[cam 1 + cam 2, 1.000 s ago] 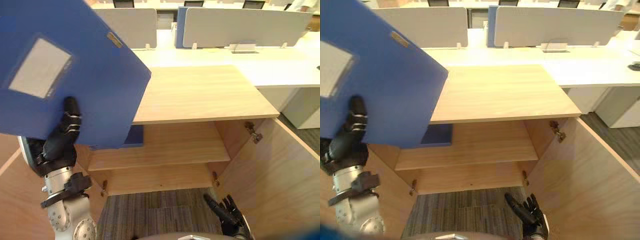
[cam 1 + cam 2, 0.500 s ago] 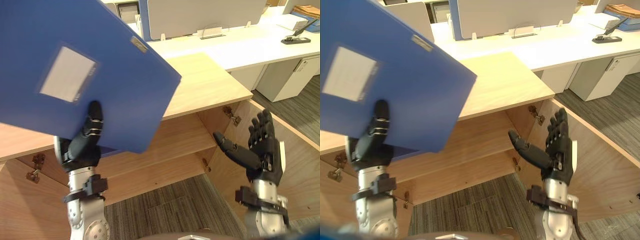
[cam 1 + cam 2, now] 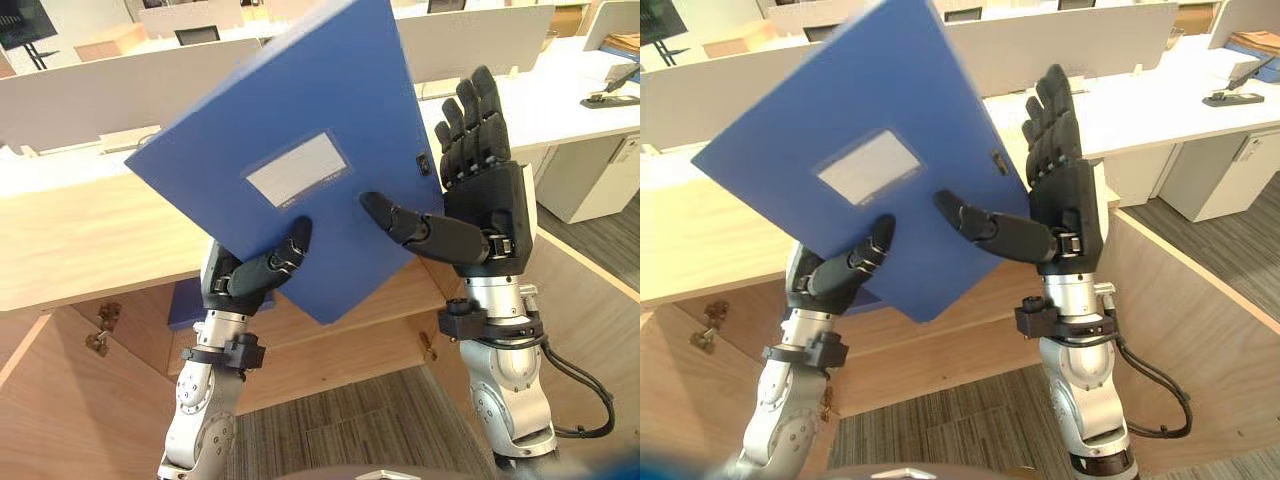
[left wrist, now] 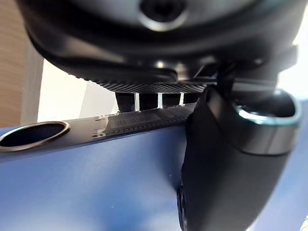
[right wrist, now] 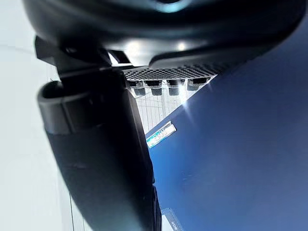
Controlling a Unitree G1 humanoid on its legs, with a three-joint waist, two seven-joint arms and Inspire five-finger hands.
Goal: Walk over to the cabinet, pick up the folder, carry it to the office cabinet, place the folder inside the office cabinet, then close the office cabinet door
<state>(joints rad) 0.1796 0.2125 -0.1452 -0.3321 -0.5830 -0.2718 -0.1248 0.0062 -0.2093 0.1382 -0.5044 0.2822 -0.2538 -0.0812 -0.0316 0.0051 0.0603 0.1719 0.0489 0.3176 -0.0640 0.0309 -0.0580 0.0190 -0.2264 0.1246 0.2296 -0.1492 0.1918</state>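
I hold a blue folder point(image 3: 300, 130) with a white label tilted up in front of me, above the open wooden office cabinet point(image 3: 70, 240). My left hand point(image 3: 250, 278) grips the folder's lower edge, thumb on the front face point(image 4: 226, 168) and fingers behind. My right hand point(image 3: 480, 200) stands upright at the folder's right edge with its fingers straight. Its thumb point(image 3: 980, 222) rests on the blue face point(image 5: 240, 144). The cabinet's shelf point(image 3: 395, 298) shows below the folder.
Both cabinet doors stand open, one at the left point(image 3: 60, 400) and one at the right point(image 3: 590, 320). Another blue item point(image 3: 188, 302) lies on the shelf. White desks with dividers point(image 3: 90, 100) run behind the cabinet. Grey carpet point(image 3: 340, 430) lies below.
The view has swung right. The folder has tipped and come to the middle of the view. My right hand has risen to its right edge and laid its thumb on it.
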